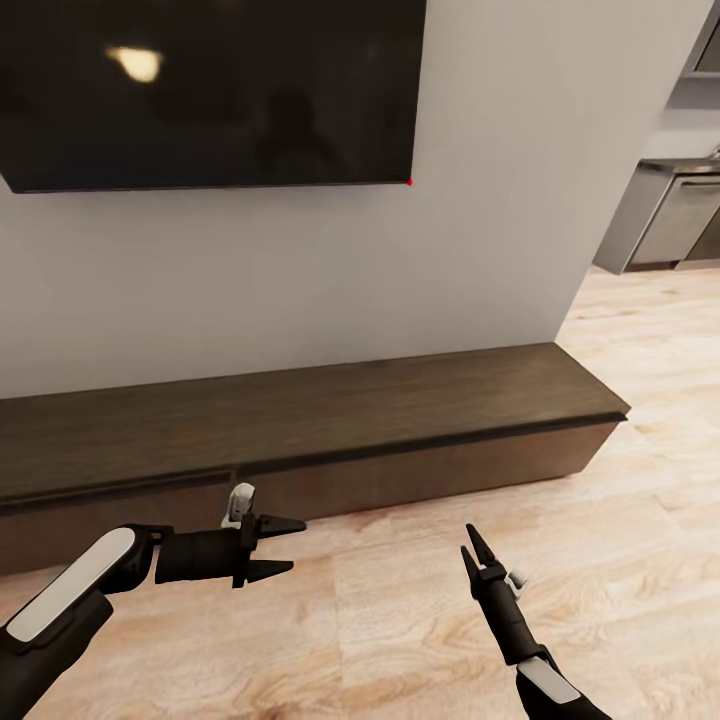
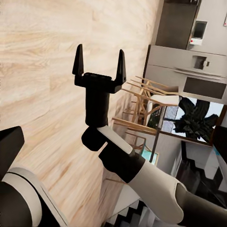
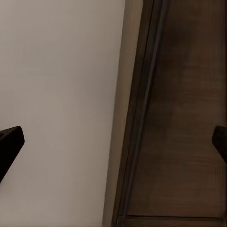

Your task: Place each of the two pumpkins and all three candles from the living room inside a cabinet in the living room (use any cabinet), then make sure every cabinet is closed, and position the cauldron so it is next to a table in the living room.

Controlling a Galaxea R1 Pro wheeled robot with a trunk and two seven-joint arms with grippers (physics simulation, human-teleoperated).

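The left end effector (image 1: 285, 547) reaches sideways low over the wood floor (image 1: 400, 610), fingers spread and empty, just in front of the cabinet (image 1: 330, 420). The right end effector (image 1: 473, 555) points toward the cabinet, its fingers also parted, gripping nothing. The long dark cabinet runs along the wall under the television (image 1: 210, 90), its front panels closed and its top bare. Open floor extends past its right end.

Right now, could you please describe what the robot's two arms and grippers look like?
Both arms are black with glossy white shell panels on the forearms. The left gripper and right gripper are matte black, each with two slim, pointed, blade-like fingers set on a blocky black base. A small white-grey module sits by each wrist. No cables or markings are visible.
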